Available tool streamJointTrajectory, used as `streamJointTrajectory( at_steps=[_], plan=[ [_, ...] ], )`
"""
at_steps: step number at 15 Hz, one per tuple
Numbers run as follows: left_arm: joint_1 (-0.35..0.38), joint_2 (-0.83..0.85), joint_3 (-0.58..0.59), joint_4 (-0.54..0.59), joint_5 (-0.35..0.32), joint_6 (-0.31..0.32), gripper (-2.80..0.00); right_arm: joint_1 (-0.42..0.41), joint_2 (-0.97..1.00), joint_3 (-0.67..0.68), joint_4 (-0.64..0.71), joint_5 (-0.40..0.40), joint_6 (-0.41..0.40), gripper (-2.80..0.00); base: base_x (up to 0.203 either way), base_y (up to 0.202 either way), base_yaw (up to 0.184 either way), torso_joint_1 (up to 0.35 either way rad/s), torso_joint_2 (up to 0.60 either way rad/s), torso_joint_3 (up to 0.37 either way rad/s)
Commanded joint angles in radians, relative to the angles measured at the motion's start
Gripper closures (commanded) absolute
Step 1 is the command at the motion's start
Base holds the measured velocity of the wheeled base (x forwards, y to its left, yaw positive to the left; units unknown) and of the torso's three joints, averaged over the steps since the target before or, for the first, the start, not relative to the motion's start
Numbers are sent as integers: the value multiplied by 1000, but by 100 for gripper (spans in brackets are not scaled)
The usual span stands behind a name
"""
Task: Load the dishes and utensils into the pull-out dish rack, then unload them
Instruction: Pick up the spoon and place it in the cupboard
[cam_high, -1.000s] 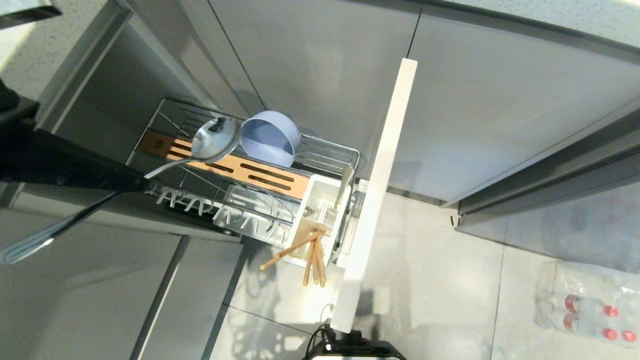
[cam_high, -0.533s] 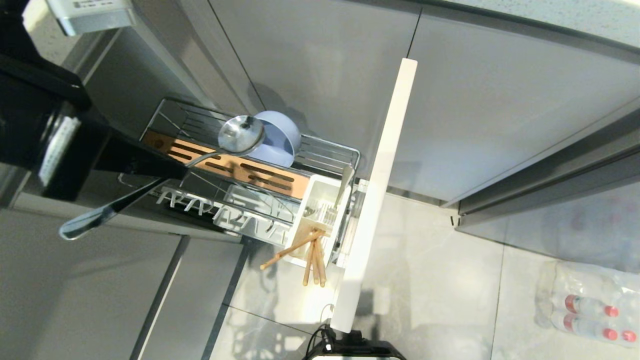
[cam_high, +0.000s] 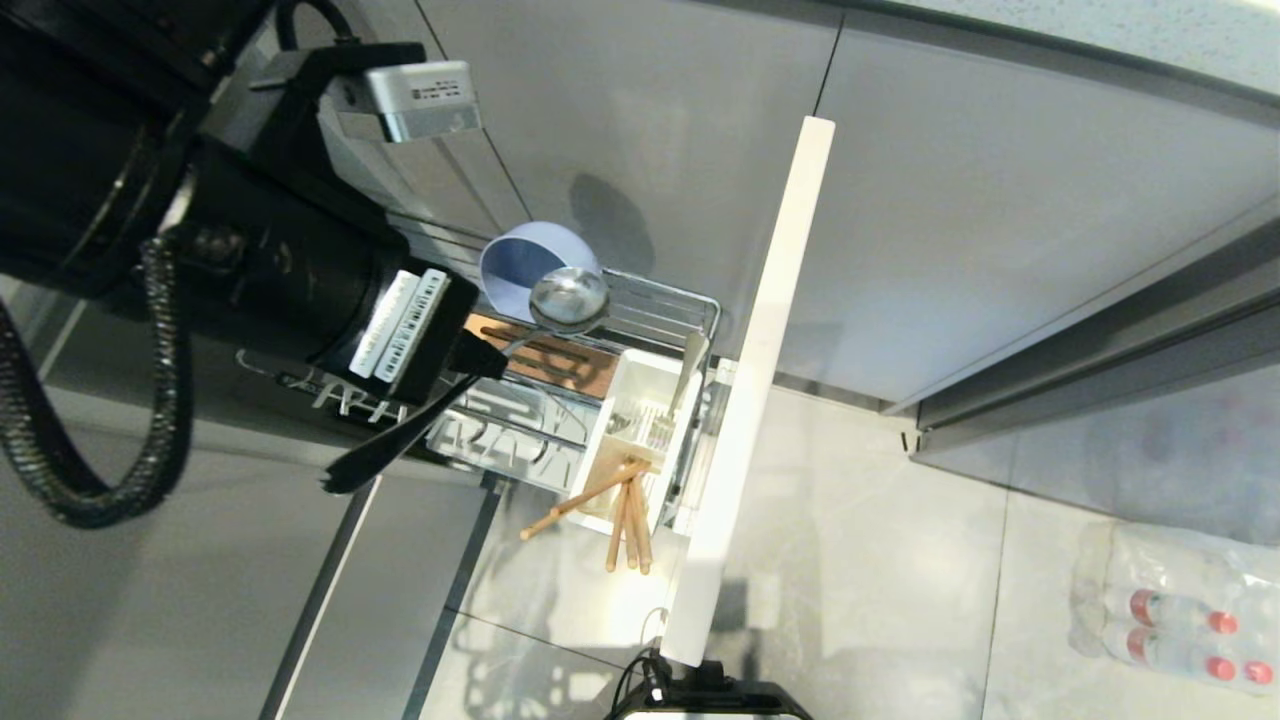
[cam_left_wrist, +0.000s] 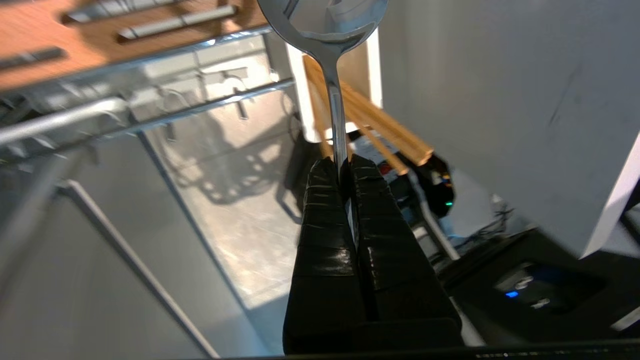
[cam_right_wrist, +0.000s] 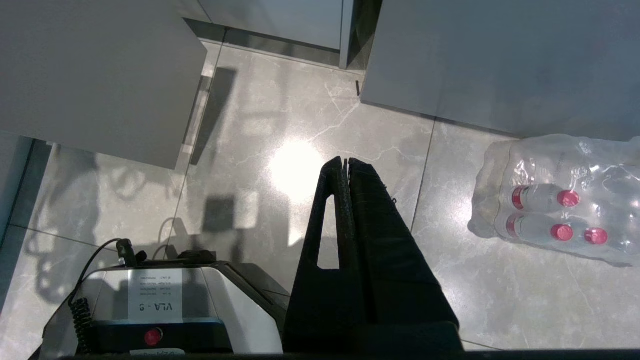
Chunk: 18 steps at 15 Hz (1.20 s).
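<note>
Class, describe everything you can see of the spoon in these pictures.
The spoon is long and slim, with a shiny round metal bowl and a darker handle. The left hand is shut on its thin neck, so it hangs in the air, bowl over the pull-out dish rack beside the grey-blue bowl, handle end pointing out towards the floor. Only the fingers touch it.

The left arm (cam_high: 250, 260) swings in from the picture's left edge and now fills the upper left of the head view, hiding much of the rack (cam_high: 660, 300). The spoon (cam_high: 568, 298) it carries travels right, across the blue bowl (cam_high: 520, 265), its metal end now over the bowl's right rim, nearer the white caddy (cam_high: 640, 400).
</note>
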<state>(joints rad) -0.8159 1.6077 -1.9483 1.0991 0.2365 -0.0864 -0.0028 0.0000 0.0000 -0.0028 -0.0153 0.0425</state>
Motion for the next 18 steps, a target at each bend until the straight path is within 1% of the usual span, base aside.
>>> streamJointTrajectory(
  at_steps=[1, 3, 5, 7, 8, 13, 18],
  plan=[
    [-30, 45, 0, 6, 8, -50, 0, 1, 2, 0, 0, 0, 0, 0, 0, 0, 0, 0, 0, 0],
    [-43, 72, 0, 15, 12, -110, 0, 1, 2, 0, 0, 0, 0, 0, 0, 0, 0, 0, 0, 0],
    [-52, 87, 0, 26, 14, -153, 0, 0, 2, 0, 0, 0, 0, 0, 0, 0, 0, 0, 0, 0],
    [-69, 101, 0, 66, 14, -208, 0, 1, 2, 0, 0, 0, 0, 0, 0, 0, 0, 0, 0, 0],
    [-80, 106, 0, 81, 15, -247, 0, 1, 2, 0, 0, 0, 0, 0, 0, 0, 0, 0, 0, 0],
    [-89, 160, 0, 125, 9, -343, 0, 0, 2, 0, 0, 0, 0, 0, 0, 0, 0, 0, 0, 0],
    [-86, 226, -4, 119, 4, -394, 0, 0, 2, 0, 0, 0, 0, 0, 0, 0, 0, 0, 0, 0]
  ],
)
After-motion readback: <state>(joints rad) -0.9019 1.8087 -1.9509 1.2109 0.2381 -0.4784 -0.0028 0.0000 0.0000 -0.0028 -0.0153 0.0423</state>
